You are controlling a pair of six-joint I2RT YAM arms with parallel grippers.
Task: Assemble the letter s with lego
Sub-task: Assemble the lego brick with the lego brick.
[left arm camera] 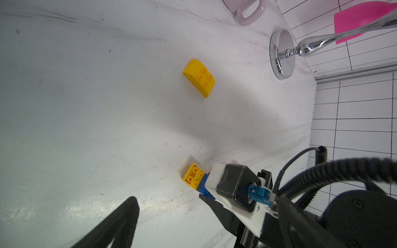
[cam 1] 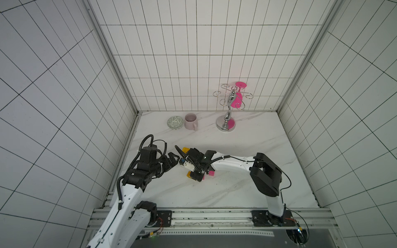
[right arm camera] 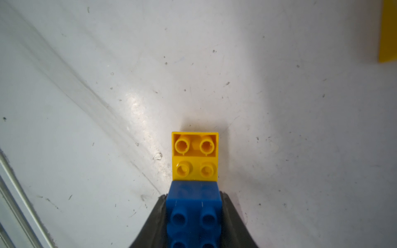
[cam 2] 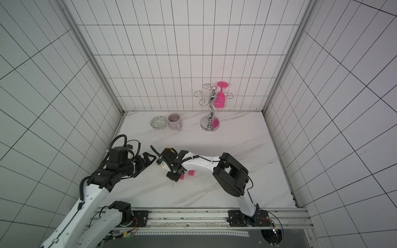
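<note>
We judge it barely begun: right claw (right arm camera: 194, 196) clamps blue brick (right arm camera: 193, 214) on yellow brick (right arm camera: 195, 154), left claw (cam 1: 174, 161) apart, spare yellow brick (left arm camera: 198, 77) and pink bricks (cam 2: 191, 173) loose near the blue

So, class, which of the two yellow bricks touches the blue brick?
The yellow brick by the right gripper, whose jaws grip the blue brick set against it. The rounded yellow brick lies alone, well apart.

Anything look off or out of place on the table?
Nothing stands out. The blue brick sits square in the right gripper, jaws shut on it, against a yellow brick. The curved yellow brick and pink bricks lie loose. The table is only scuffed and specked.
</note>
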